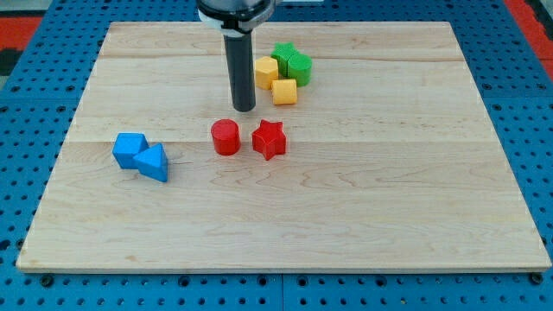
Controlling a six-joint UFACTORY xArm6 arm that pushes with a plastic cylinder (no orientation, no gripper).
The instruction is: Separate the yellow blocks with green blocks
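Note:
Two yellow blocks and two green blocks cluster near the view's top centre. A yellow block (266, 72) touches a green block (283, 55) above it and a green block (298, 67) to its right. A yellow cube (284, 92) sits just below them. My tip (244, 109) rests on the board, to the left of and slightly below the yellow blocks, apart from them. The rod rises straight up to the view's top edge.
A red cylinder (225, 136) and a red star (269, 139) lie just below my tip. A blue block (130, 149) and a blue triangular block (154, 161) touch at the view's left. The wooden board (389, 199) lies on a blue pegboard.

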